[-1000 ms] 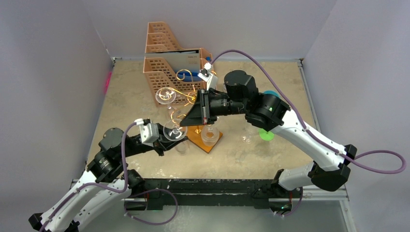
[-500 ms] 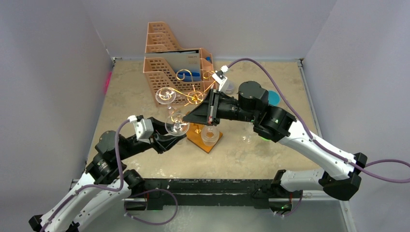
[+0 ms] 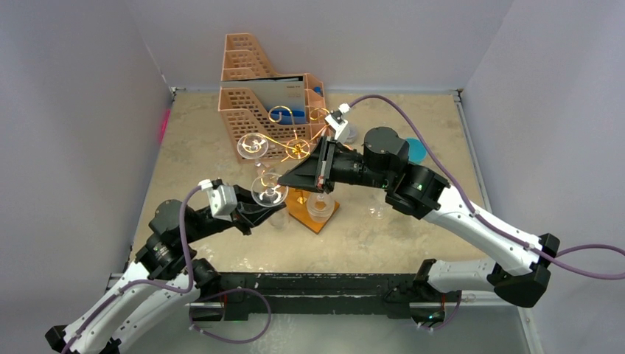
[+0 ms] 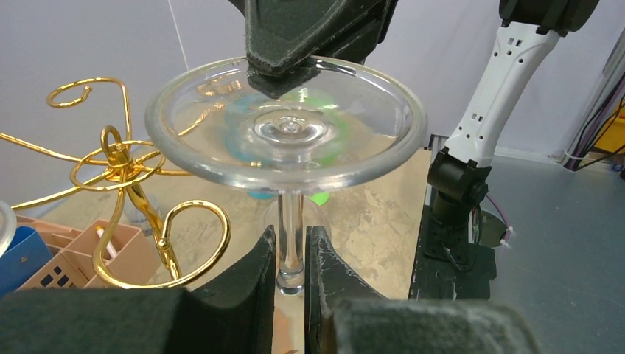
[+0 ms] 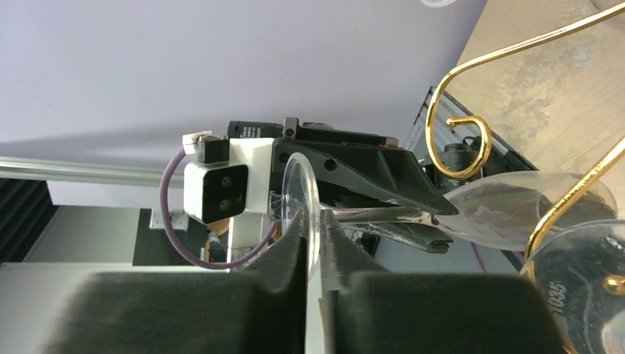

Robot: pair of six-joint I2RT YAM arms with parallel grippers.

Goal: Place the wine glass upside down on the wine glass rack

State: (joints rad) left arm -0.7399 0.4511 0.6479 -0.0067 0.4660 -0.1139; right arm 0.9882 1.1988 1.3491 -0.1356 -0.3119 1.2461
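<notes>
At 1 o'clock from wine glass [image 3: 267, 190], wine glass rack [image 3: 292, 141]; stem [image 4: 291, 232] upright, left gripper [image 4: 291, 258] clamped on it, right gripper [image 5: 318, 230] pinching foot [image 4: 286, 127].

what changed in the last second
The right arm swung its wrist and elbow rightward, the right gripper staying pinched on the wine glass foot. The glass edged slightly toward the wine glass rack. The left gripper stayed clamped on the stem; rack, hung glass and organizer unmoved.

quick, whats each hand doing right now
left hand: closed on the stem of the wine glass.
right hand: closed on the rim of the same glass's foot.
</notes>
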